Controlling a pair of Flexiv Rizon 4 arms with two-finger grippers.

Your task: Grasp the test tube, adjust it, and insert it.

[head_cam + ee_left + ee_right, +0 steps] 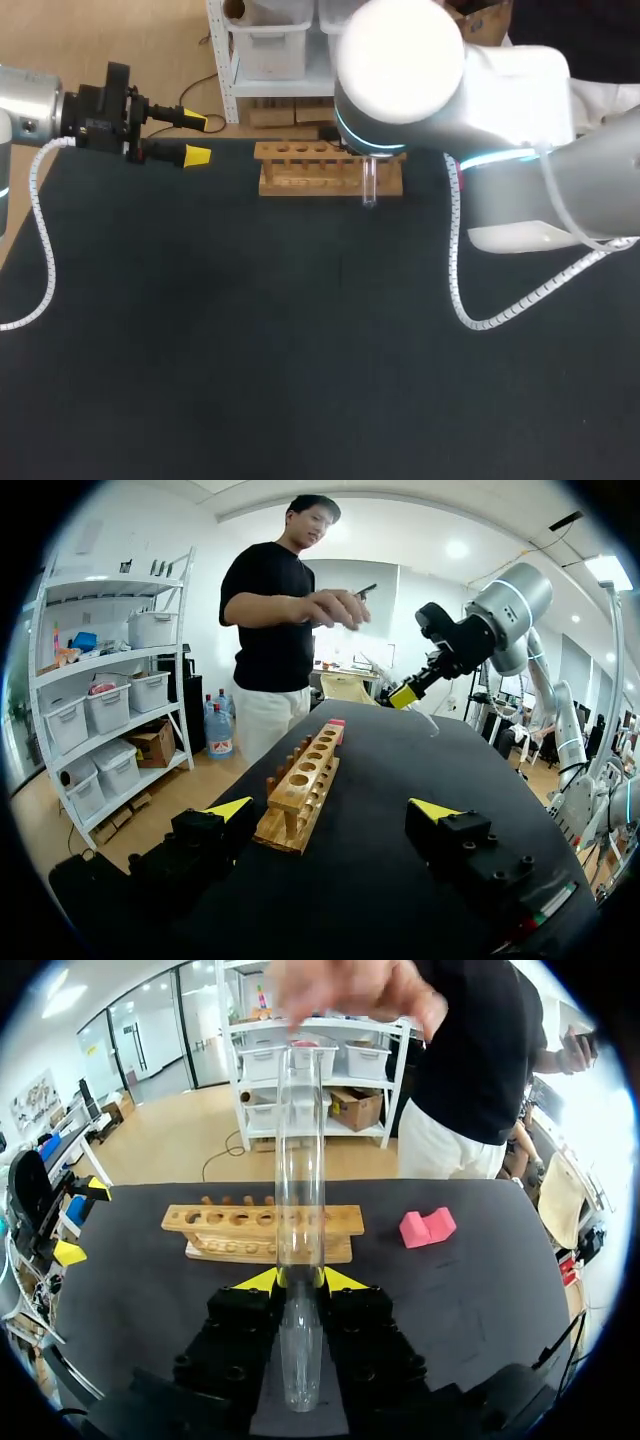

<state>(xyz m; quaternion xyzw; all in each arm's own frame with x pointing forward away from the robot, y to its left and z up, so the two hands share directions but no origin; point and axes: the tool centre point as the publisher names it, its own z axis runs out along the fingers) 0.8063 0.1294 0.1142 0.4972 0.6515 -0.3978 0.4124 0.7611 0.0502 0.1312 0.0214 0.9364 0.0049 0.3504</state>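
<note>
Right pincer (pixel 300 1278) grips test tube (pixel 299 1140), long axis across its fingers.

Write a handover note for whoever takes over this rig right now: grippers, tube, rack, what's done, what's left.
Right gripper: shut on the clear glass test tube, held in the air near one end of the rack, not in any hole.
Left gripper: open, empty, off to the rack's left.
Light wooden test tube rack: on the black table; the holes that show are empty.
Done: grasp. Left: adjust the tube, insert it.
</note>
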